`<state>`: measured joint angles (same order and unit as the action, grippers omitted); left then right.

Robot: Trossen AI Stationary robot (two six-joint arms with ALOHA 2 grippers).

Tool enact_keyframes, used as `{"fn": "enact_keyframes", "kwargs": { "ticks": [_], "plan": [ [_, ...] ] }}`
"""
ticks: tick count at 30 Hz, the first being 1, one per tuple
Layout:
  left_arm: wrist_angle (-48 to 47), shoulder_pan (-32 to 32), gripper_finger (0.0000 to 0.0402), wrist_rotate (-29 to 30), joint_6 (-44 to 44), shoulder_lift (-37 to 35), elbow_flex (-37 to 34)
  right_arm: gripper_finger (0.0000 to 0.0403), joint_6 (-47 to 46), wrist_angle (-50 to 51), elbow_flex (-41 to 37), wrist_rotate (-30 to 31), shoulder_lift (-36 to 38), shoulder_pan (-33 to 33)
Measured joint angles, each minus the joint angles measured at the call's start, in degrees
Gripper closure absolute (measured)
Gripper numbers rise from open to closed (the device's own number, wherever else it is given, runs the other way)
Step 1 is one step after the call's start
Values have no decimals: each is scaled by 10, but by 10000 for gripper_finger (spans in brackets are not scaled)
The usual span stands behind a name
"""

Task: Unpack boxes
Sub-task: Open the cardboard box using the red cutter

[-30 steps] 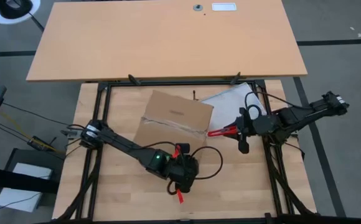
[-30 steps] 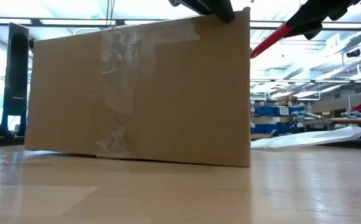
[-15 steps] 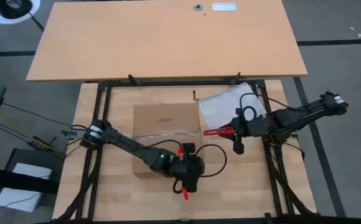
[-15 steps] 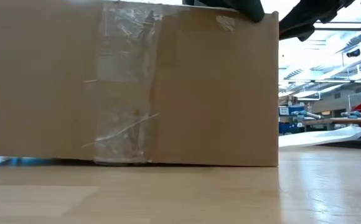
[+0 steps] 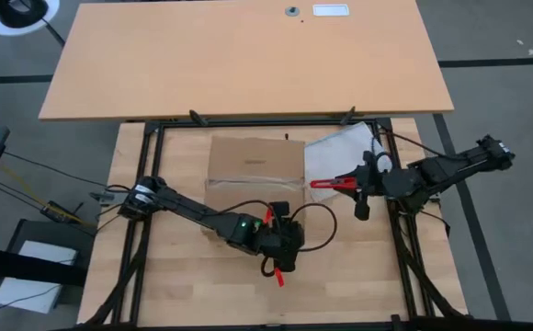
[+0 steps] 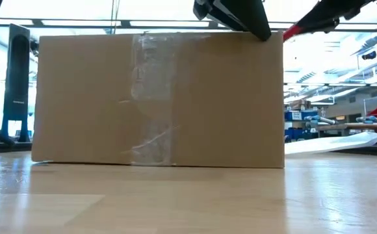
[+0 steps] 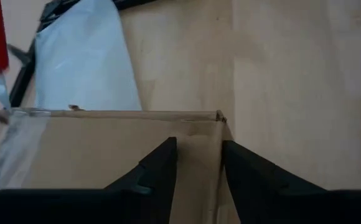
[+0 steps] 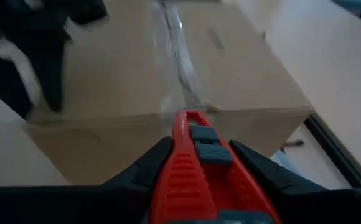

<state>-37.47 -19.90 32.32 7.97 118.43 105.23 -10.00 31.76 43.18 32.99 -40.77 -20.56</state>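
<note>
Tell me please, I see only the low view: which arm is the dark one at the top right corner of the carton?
Observer: It is the left gripper. Its wrist view shows its fingers standing apart over that corner of the carton.
Operator: And the red thing at the upper right?
Observer: It is a box cutter, held in the right gripper. From above, it sits beside the carton's right side.
Operator: Is the top taped?
Observer: Yes. The right wrist view shows a clear tape strip running along the carton's top, in line with the cutter.
</note>
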Motion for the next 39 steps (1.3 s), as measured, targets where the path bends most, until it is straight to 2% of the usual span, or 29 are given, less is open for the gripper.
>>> {"fn": "enact_keyframes", "kwargs": {
  "ticks": [7,13,25,39],
  "plan": [
    [10,0,261,6,43,0,0,265,40,24,0,16,32,1],
    [53,7,261,12,110,0,-1,257,42,55,0,14,21,3],
    [62,25,261,12,106,0,-1,257,42,23,0,17,-31,3],
    [62,24,261,10,105,0,0,261,60,-2,0,13,-40,8]
  ]
}}
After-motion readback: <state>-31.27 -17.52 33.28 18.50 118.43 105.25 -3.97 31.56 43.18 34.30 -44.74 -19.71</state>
